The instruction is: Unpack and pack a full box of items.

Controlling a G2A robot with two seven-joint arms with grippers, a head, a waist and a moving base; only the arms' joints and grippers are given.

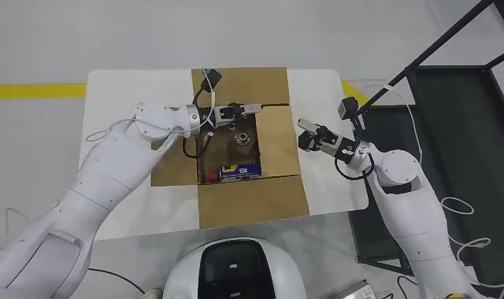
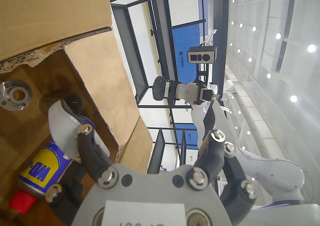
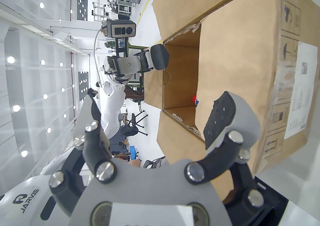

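Left claw [image 2: 134, 107] wide, empty, over open box [image 1: 252, 204]; right claw [image 3: 157, 97] wide, empty (beside box). Inside: one spray can [image 2: 42, 169], one metal flange [image 2: 15, 94], one dark cup [image 2: 72, 102].

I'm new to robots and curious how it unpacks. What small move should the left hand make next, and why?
Probably move the left hand right, against the box's right flap, to push it open. The hand is open and empty above the opening, while the can and a metal flange lie on the box floor, and that flap still covers part of the opening.
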